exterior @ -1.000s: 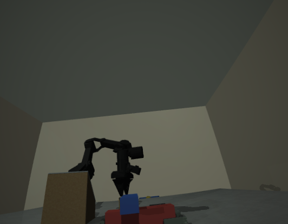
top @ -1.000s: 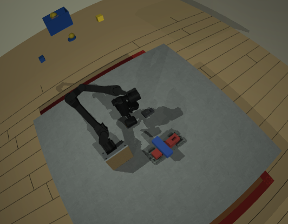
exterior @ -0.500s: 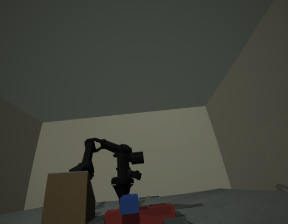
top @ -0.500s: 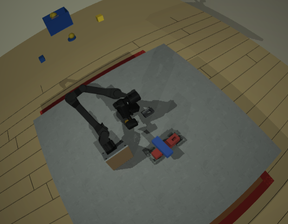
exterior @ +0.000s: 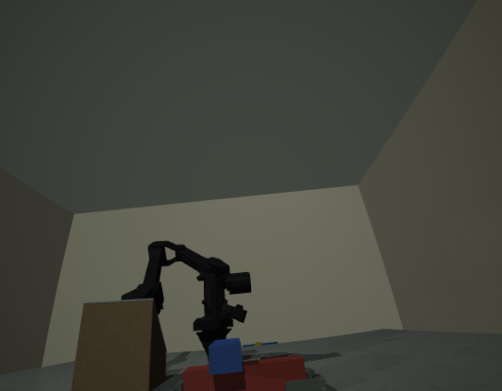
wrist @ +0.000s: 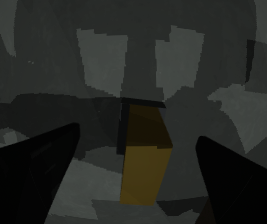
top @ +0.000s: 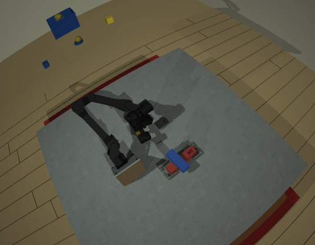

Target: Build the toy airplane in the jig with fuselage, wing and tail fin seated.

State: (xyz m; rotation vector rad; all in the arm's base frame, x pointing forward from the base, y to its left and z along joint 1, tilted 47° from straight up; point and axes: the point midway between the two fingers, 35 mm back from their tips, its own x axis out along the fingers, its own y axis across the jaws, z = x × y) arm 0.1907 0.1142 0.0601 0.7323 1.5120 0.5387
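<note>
The grey table [top: 231,142] fills the middle of the top view, with the arm [top: 95,124] at its centre left. The jig [top: 198,149] sits right of centre, and in its cradle lies the red fuselage [top: 189,152], flat as far as I can judge. The blue wing [top: 177,160] lies across it and looks seated, though its tab is hidden. The socket near the tail shows as a dark slot and is not yet filled.

The gripper [wrist: 140,183] hangs low over the yellow fin [wrist: 144,163], which stands upright left of the jig, at the centre of the wrist view. The jaws stand wide apart, one on each side of the fin, neither touching it, so nothing is gripped.

To do this step well, I would keep the fin centred between the fingers, close squarely on its flat sides so it does not twist, and grip high enough to leave the tab free for the socket.

In the upper left of the top view, a blue box [top: 63,25] on the floor holds a yellow ball [top: 58,16].
</note>
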